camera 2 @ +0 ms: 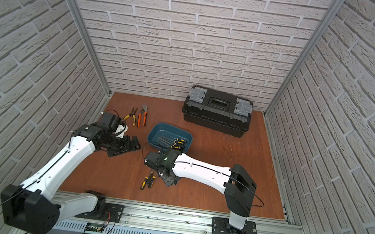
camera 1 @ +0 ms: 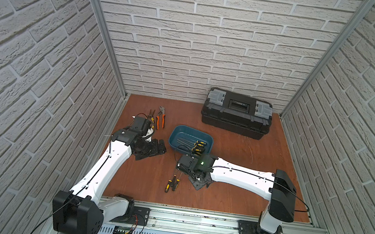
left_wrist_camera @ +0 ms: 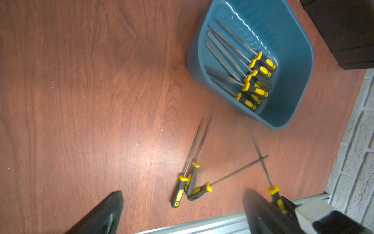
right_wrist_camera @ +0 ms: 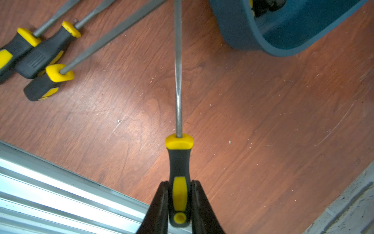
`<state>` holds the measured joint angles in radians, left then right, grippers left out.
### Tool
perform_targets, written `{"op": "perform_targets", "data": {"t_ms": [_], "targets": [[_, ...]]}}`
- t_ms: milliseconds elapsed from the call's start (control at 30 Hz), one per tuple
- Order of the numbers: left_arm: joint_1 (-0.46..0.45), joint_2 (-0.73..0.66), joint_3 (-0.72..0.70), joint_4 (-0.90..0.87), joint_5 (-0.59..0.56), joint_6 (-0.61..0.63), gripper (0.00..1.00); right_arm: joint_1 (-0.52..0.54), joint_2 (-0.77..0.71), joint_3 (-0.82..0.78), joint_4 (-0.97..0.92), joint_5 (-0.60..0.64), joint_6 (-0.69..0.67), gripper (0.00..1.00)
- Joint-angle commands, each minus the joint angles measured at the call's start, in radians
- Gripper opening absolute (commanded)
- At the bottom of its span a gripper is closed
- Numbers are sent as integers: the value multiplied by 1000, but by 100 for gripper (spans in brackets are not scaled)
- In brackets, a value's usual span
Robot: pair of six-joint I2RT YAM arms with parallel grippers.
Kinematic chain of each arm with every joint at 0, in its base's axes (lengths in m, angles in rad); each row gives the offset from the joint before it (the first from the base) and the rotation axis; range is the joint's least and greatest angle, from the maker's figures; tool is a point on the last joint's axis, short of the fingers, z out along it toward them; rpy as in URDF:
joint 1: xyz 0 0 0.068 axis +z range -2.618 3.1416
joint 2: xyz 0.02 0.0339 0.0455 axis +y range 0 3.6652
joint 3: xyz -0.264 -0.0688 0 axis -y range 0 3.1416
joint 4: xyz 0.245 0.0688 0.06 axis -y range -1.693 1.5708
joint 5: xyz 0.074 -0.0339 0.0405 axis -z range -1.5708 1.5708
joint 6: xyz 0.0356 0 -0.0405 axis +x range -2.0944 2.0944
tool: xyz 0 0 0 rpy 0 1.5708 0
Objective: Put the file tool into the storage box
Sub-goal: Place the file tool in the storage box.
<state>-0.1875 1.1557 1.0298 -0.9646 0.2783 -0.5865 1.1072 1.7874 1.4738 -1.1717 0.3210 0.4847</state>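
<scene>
Reddish wooden tabletop [camera 1: 238, 148] between white brick walls [camera 1: 191, 38]; right gripper [right_wrist_camera: 179, 194] pinches the file tool [right_wrist_camera: 179, 160] by its black-and-yellow handle, shaft pointing past the teal storage box [right_wrist_camera: 236, 30], outside it; several files [left_wrist_camera: 261, 66] lie inside, 3 loose files [left_wrist_camera: 179, 188] on the wood; left gripper [camera 1: 153, 151] spread wide near the box; black toolbox [camera 1: 236, 118] at the back.

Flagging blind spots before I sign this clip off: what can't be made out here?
What the toolbox holds: lid shut, both top views.
The right gripper, shut on the file: hidden under its wrist in both top views.
File count in the storage box: handles overlap in left wrist view, too small from above.
</scene>
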Motion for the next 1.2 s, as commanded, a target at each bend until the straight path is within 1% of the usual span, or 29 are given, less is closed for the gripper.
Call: {"op": "perform_targets", "data": {"t_ms": [0,167,333,467,567,667,733,900,1000,1167], "targets": [[25,-28,21,14,7,29,98,-24,-51,33,-64,50,-27,15],[56,-32,15,17,25,43,98,-60,-63,64,-76,60,-51,15],[66,-22,12,20,36,50,98,-89,-54,121,-72,55,-109,15],[72,-21,16,20,44,52,98,-125,-43,154,-23,3,-191,16],[74,-12,16,21,68,50,98,-174,-31,175,29,-55,-281,16],[73,2,16,33,124,32,98,-234,21,238,35,-104,-375,16],[70,10,20,30,141,23,98,-273,66,289,39,-142,-435,16],[64,29,42,9,140,15,98,-342,180,393,59,-218,-539,16],[59,48,67,-11,124,16,98,-363,260,443,75,-251,-587,16],[58,91,125,-36,91,20,98,-382,348,491,99,-304,-642,16]]}}
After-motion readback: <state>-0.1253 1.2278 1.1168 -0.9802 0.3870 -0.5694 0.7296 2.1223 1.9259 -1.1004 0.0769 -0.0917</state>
